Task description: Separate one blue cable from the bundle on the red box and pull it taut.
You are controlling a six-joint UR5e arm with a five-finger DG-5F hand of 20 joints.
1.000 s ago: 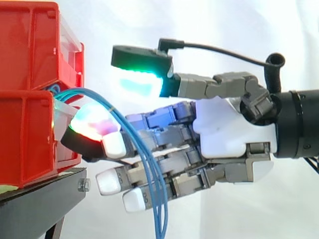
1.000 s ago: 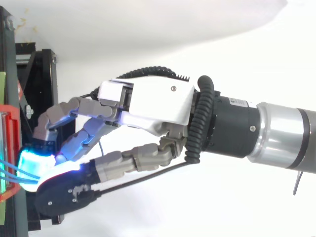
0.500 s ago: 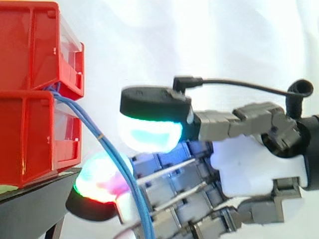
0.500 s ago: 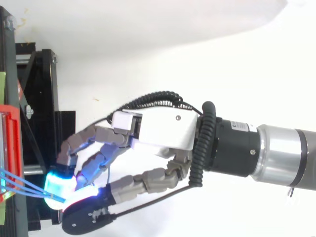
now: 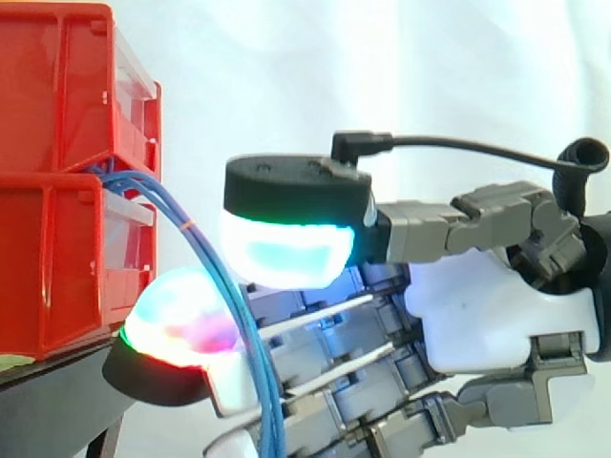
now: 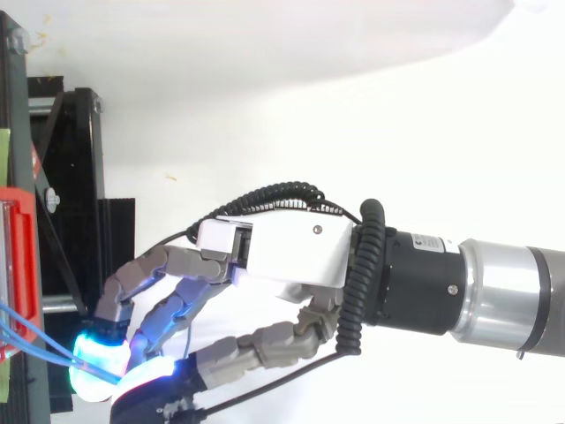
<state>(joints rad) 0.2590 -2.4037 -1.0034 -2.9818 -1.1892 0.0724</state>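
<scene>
You are in the pulling step, by the look of it, with the separating not clearly finished. The hand [image 5: 487, 315] reaches in from the right, its fingers curled, and the blue cables [image 5: 188, 227] pass between the thumb [image 5: 286, 253] and a glowing fingertip [image 5: 177, 329]. From above they run straight into the gap between the pads, so it appears closed on them. The cables leave the red box [image 5: 57, 258] on the left, where the two bins meet above the black stand [image 5: 57, 401]. They arc right and drop in front of the fingers, curved and not yet taut. More than one strand seems to run into the grip, and you cannot tell whether a single one is pinched. Your next move likely calls for a firm pinch, the spare strands let slip, then a steady draw to the right until the curve straightens.
</scene>
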